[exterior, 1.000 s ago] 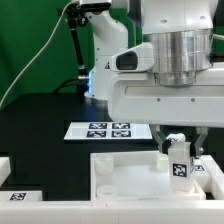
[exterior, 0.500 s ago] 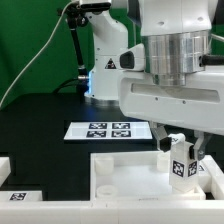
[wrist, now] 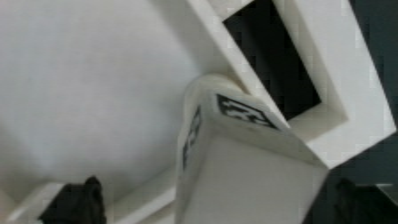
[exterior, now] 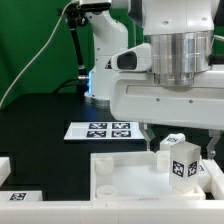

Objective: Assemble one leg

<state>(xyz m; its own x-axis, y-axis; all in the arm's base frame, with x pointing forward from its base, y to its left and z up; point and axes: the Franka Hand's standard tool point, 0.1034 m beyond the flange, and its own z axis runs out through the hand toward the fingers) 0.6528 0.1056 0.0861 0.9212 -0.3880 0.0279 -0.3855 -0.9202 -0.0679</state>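
On the dark worktop (exterior: 40,115) the marker board (exterior: 105,130) lies flat behind the work area, well apart from the action. In front, the large white panel (exterior: 130,175) with a round socket (exterior: 104,168) near its corner on the exterior view's left fills the lower part of the scene. Another white part with a tag (exterior: 15,197) sits low at the exterior view's left edge. The arm's broad white wrist body (exterior: 170,95) hangs low over the panel and leaves both fingers showing below it.

The leg (exterior: 179,158) stands upright over the panel toward the exterior view's right, its tag facing the camera. In the wrist view the leg (wrist: 240,150) runs up the centre, with a dark fingertip (wrist: 80,200) low on one side. The fingers are wide open around the leg, no longer holding it.
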